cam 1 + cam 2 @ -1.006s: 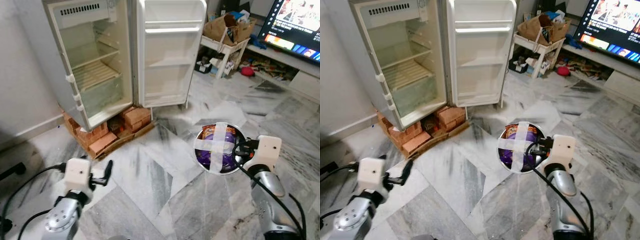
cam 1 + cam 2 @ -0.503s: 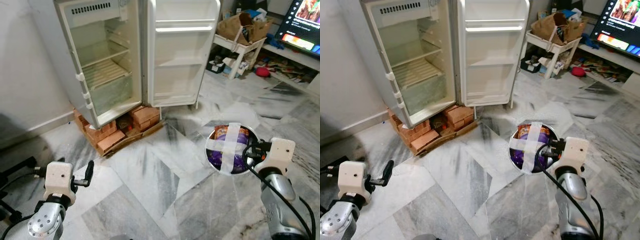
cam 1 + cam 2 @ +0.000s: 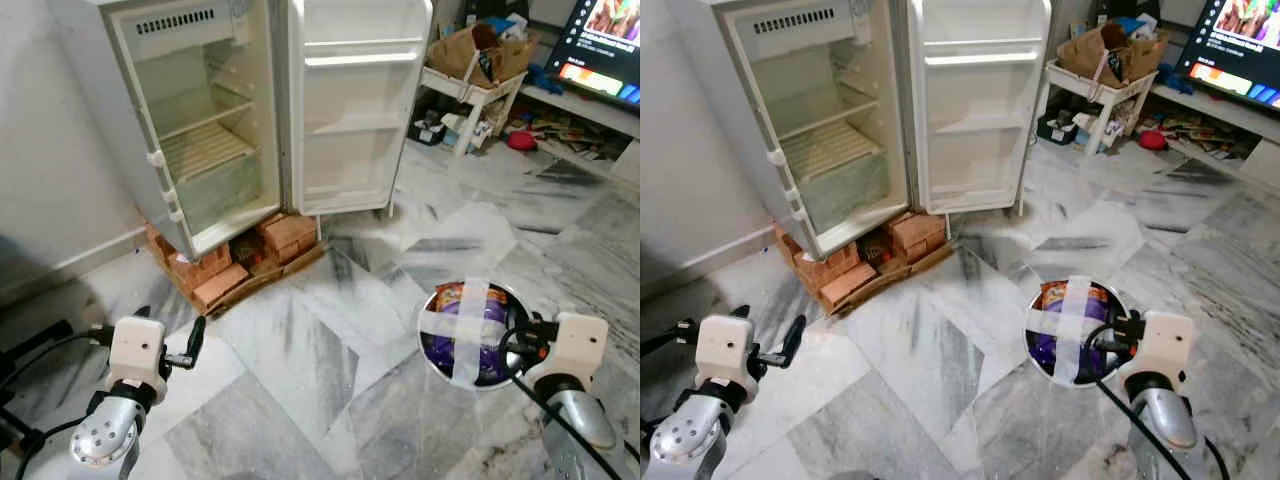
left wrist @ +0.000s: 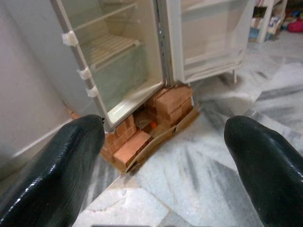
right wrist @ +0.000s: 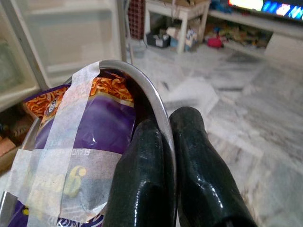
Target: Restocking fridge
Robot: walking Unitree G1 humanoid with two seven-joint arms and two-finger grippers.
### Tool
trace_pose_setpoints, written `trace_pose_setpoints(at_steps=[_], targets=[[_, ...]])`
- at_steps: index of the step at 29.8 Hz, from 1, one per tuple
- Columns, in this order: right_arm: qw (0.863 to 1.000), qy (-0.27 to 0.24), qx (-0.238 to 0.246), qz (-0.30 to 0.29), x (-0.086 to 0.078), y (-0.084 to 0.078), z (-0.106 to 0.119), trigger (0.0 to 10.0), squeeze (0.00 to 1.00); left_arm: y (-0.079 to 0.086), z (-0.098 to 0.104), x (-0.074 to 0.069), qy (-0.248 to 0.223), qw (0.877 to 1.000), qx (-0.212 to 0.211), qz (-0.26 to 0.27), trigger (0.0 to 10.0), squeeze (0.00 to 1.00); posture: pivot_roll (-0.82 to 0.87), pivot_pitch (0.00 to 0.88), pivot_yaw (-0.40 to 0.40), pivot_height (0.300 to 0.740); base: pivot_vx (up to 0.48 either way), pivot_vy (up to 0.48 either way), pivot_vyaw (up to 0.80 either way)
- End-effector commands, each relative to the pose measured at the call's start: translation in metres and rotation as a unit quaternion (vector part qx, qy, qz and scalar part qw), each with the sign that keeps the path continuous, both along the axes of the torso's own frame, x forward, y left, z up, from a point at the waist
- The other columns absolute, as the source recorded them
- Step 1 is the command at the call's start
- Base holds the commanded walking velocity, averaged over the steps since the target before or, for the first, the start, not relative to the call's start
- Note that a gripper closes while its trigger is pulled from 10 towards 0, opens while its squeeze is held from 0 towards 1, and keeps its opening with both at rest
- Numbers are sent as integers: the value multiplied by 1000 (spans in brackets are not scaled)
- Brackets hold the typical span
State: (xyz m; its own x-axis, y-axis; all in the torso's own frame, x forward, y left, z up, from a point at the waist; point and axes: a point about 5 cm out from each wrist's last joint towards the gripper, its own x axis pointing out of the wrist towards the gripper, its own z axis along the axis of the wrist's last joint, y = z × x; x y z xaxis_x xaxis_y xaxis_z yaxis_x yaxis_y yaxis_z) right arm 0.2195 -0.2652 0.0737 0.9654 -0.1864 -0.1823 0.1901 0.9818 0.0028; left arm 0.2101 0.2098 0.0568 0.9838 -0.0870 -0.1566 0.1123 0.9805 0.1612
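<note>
The right end effector [image 5: 165, 156] pinches only the steel bowl's [image 3: 432, 345] rim, so walking jolts could tip it before the fridge [image 3: 215, 110]; the left end effector [image 4: 165, 156] hangs spread, empty.

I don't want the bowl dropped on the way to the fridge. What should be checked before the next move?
1. Right gripper pinching the metal bowl rim: ok.
2. Tape cross holding the purple snack packet in the bowl: ok.
3. Fridge door open: ok.
4. Wire shelf free for the bowl: ok.
5. Left gripper open and free: ok.
6. Grip firm enough for walking: cannot tell.
</note>
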Motion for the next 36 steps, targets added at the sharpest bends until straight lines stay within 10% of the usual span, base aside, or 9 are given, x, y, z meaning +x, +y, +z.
trace_pose_setpoints(at_steps=[1, 36], targets=[[999, -41, -14, 23, 4, 4, 19, 10000, 0, 0, 12, 2, -32, 999, 8, 1, 10000, 0, 60, 1, -13, 740, 0, 0, 0], [997, -69, 1, 22, 29, 27, 38, 10000, 0, -8, 50, 35, -107, 994, -8, 16, 10000, 0, 63, 0, -15, 740, 0, 0, 0]])
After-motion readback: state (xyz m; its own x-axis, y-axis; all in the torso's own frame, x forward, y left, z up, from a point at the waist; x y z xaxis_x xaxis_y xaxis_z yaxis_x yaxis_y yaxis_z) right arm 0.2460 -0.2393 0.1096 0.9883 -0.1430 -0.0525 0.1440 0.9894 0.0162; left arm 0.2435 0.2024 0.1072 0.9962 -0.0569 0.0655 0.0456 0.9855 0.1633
